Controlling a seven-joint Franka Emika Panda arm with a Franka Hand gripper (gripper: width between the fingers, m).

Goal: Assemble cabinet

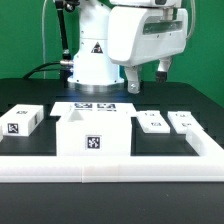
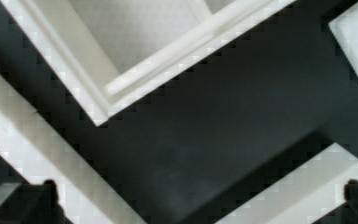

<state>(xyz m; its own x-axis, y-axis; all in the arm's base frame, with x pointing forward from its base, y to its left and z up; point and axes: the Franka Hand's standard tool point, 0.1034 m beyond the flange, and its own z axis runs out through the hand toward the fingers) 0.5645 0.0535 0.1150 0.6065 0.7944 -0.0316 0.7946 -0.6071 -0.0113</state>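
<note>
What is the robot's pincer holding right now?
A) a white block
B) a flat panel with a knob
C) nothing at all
C: in the wrist view the pincer is open, and only white rails and the dark table show between its two fingers.

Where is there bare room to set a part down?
Bare black table behind the two small white flat panels, and behind the white tagged block at the exterior view's left. Crowded centre: the marker board lies just behind the white box piece.
</note>
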